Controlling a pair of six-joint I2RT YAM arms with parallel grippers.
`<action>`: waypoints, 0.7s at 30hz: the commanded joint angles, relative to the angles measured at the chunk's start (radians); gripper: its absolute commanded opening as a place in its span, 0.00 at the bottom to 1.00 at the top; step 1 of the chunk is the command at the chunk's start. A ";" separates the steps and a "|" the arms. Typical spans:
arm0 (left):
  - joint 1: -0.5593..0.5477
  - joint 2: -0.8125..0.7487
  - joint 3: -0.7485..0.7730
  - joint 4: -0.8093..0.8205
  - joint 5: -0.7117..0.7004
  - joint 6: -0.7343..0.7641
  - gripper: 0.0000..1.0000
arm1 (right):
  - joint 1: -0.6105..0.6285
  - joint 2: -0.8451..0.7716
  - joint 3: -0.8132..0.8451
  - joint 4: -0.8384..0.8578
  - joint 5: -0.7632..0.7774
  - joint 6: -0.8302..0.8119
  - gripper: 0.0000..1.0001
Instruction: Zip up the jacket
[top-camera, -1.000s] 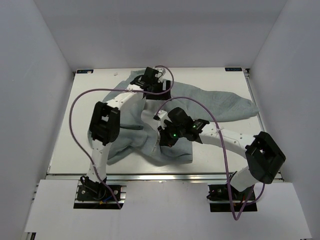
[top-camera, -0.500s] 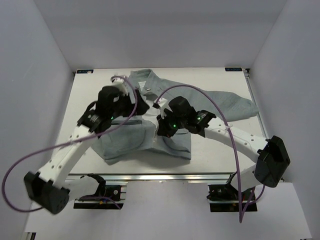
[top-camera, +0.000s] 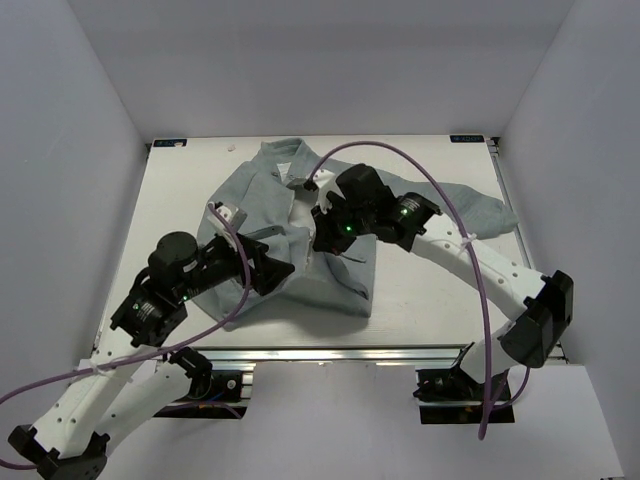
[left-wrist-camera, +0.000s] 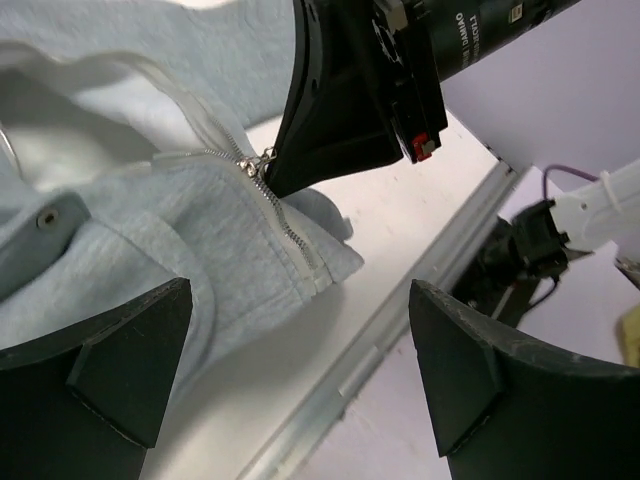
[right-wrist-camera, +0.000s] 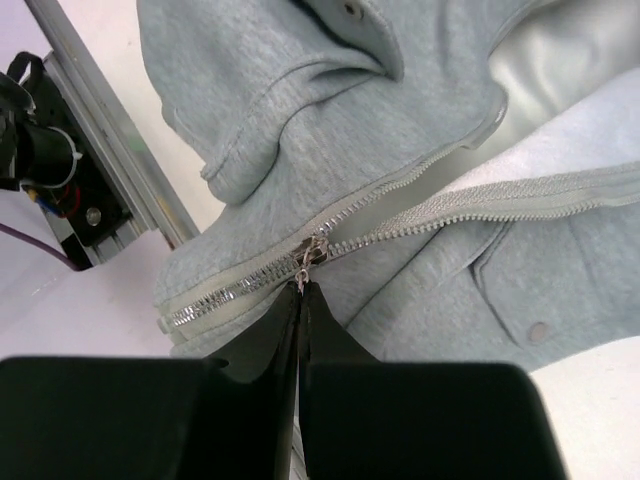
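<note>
The jacket is soft and grey-green. It lies rumpled on the white table. Its collar is at the far side and its bottom edge is near the front. 1 long sleeve sticks out to the right. The silver zipper is shut only at the bottom, up to the zipper pull. Above that the 2 sides split apart and the pale inside shows. A pocket flap has a round snap. The right claw pinches the zipper pull.
</note>
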 joint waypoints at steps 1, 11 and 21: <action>-0.003 0.079 0.033 0.023 -0.046 0.077 0.98 | -0.030 0.055 0.148 -0.103 -0.026 -0.045 0.00; -0.218 0.231 0.070 0.061 -0.402 0.143 0.98 | -0.165 0.242 0.426 -0.349 -0.118 -0.235 0.00; -0.522 0.428 0.139 0.050 -0.930 0.264 0.98 | -0.218 0.268 0.429 -0.357 -0.213 -0.228 0.00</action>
